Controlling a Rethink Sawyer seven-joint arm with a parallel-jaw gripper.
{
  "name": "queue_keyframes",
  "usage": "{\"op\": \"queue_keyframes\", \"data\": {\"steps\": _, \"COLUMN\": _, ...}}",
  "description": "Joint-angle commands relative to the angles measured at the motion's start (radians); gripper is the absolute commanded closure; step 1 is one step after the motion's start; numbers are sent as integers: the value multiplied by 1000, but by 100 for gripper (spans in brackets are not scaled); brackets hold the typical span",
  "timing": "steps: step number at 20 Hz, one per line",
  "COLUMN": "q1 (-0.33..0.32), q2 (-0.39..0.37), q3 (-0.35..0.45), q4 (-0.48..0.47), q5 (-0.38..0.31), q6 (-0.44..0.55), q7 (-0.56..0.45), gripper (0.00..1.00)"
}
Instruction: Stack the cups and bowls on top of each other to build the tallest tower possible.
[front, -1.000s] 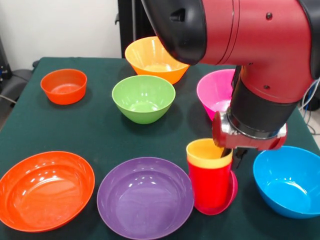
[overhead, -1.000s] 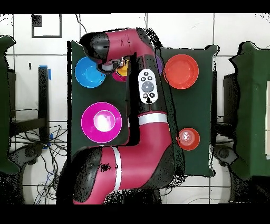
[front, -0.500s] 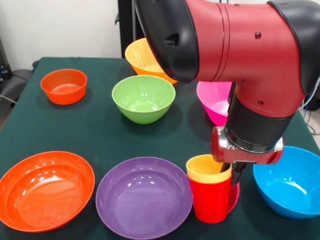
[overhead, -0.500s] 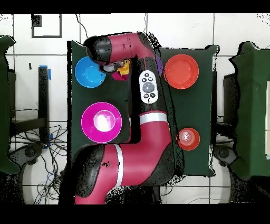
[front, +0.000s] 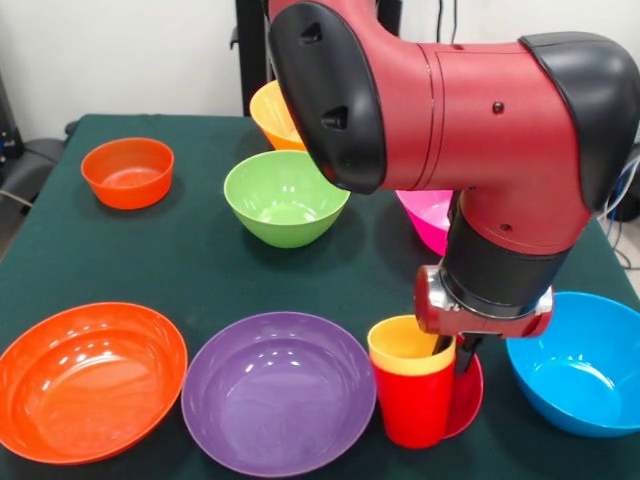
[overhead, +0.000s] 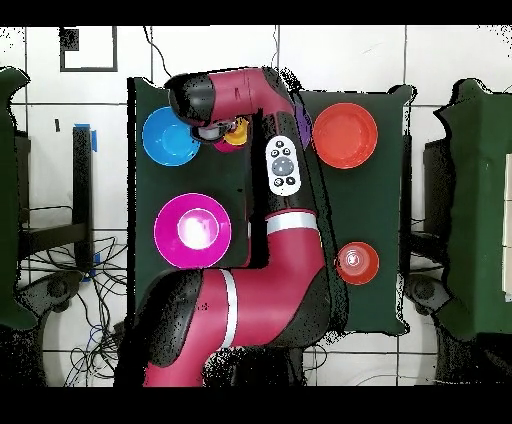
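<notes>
Gripper (front: 452, 352) closed on rim of yellow cup (front: 408, 345) nested in red cup (front: 413, 400) beside purple bowl (front: 278, 392); stack mid-placement, next likely release and straight lift clear.

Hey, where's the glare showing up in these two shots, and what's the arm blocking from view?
Front view: pale highlights streak the insides of the purple bowl and the large orange bowl; the arm hides most of the light orange bowl. Overhead view: a bright patch sits in the magenta bowl, and the arm covers the yellow cup in part.
</notes>
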Motion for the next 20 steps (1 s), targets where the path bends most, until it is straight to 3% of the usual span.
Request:
{"op": "queue_keyframes", "data": {"steps": 1, "q1": -25, "q2": 48, "q3": 46, "q4": -16, "q5": -37, "q6": -61, "q7": -223, "gripper": 100}}
{"op": "queue_keyframes", "data": {"steps": 4, "q1": -30, "q2": 31, "q3": 40, "q4": 15, "q5": -35, "q6": -77, "q7": -229, "gripper": 100}}
{"op": "queue_keyframes", "data": {"steps": 20, "q1": -23, "q2": 25, "q3": 56, "q4": -7, "q5": -56, "q6": -87, "q7": -332, "gripper": 100}}
